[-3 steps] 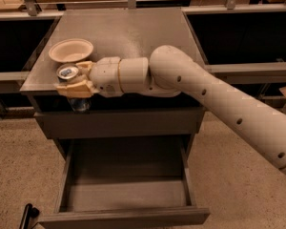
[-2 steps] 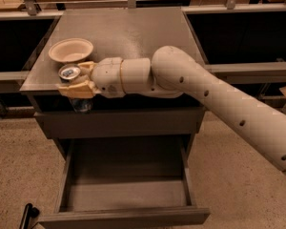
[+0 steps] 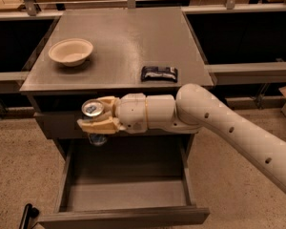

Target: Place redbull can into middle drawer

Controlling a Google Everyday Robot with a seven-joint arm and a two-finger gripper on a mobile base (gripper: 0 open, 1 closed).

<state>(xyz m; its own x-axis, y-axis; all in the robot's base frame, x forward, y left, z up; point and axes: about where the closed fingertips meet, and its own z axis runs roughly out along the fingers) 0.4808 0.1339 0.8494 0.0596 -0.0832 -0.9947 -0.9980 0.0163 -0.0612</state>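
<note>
The middle drawer [image 3: 126, 216] stands pulled out at six o'clock of the cabinet, its dark-grey floor showing bare between low side walls. The redbull can [image 3: 92, 109] is not inside it: the can hangs upright in the air over the drawer's rear left part, at about ten o'clock of the drawer floor, in front of the grey drawer front [image 3: 52, 124] of the tier above. The gripper [image 3: 91, 113] is clamped around the can, one tan finger near its silver top and one across the front lower down, with the can's lower end poking out underneath. The arm [image 3: 229, 128] comes in from four o'clock. On the cabinet top [image 3: 133, 27], a pale bowl [image 3: 70, 51] sits at ten o'clock, only its own inner surface showing, and a flat dark snack packet [image 3: 159, 73] lies at five o'clock near the front edge. A second ago the gripper held the can at the top's front left edge, just below the bowl, and the arm hid the packet; now the can is lower, beneath the top's edge.
</note>
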